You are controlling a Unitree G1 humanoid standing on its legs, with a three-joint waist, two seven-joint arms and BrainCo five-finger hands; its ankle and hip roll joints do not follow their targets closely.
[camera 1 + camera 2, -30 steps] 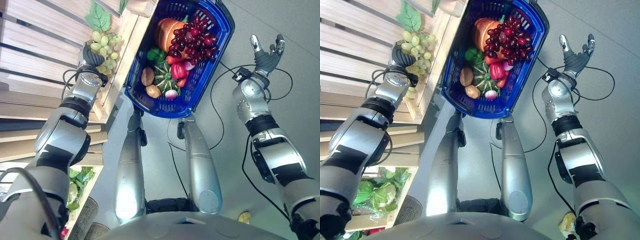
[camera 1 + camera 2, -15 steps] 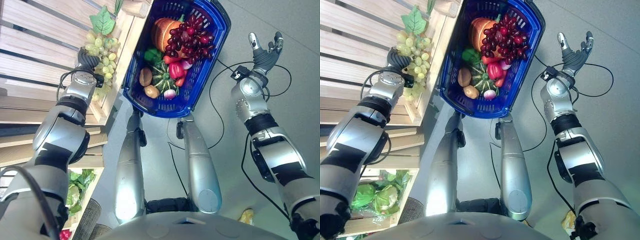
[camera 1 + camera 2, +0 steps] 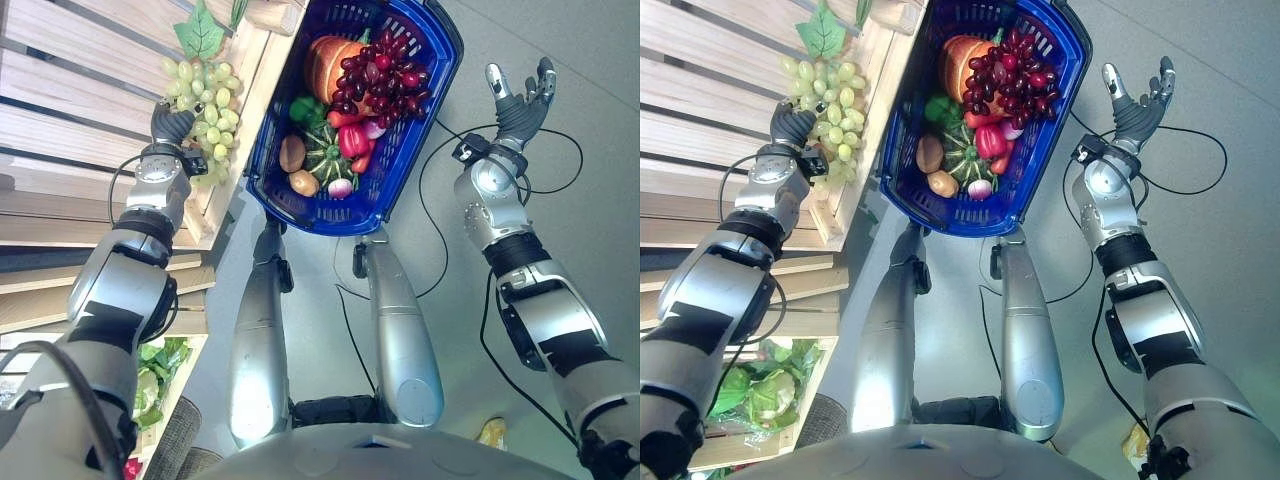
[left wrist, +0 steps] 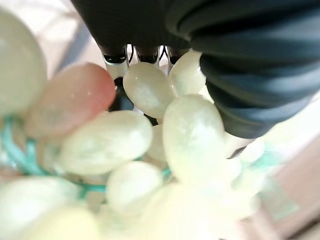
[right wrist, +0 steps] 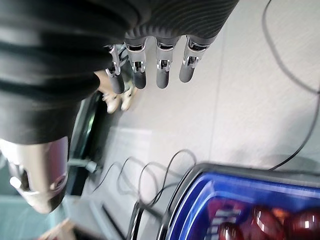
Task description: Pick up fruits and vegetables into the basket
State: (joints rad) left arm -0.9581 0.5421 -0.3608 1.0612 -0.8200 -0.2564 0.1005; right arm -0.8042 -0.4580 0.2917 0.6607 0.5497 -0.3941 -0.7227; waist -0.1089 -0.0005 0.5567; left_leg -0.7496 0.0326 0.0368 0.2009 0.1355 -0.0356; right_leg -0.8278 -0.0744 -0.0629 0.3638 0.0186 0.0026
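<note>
The green grapes hung at the wooden shelf's edge, clutched by the left hand. Just right stood the blue basket holding red grapes. The right hand hovered open, empty, further right.

We see open floor beside the basket. The wooden shelf blocks the other side, and fruit fills the basket's middle.

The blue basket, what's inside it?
The blue plastic basket holds dark red grapes lying on an orange pumpkin, plus a red pepper, a striped green squash and two brown potatoes. Anything underneath them is covered.
</note>
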